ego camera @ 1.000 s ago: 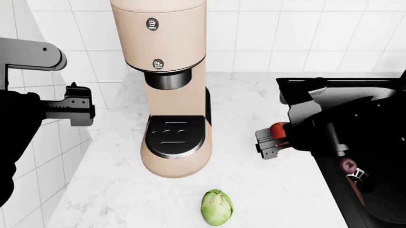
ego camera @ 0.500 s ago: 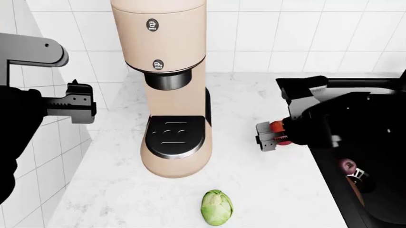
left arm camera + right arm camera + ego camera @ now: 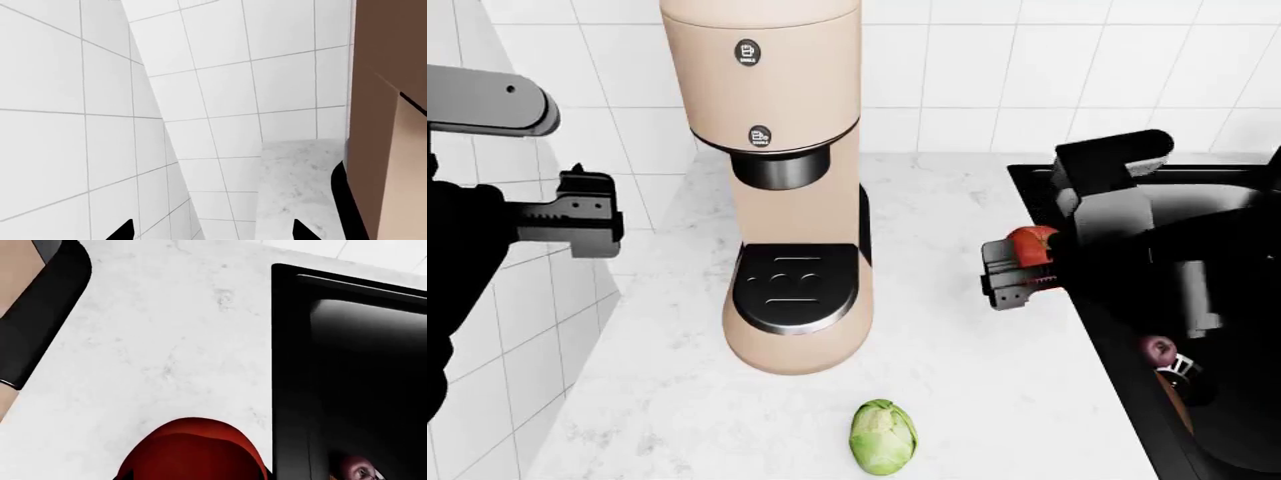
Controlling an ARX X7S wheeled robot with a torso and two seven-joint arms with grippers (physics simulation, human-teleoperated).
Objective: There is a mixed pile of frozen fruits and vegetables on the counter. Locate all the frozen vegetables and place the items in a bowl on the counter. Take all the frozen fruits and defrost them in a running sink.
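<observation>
Red fruit (image 3: 1030,243), round, glossy, clamped in right hand (image 3: 1014,272), left hand (image 3: 585,222) apart.

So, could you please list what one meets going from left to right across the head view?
Left claw → coffee machine → green sprout → right claw holding the red fruit → black sink with a dark fruit in it.
</observation>
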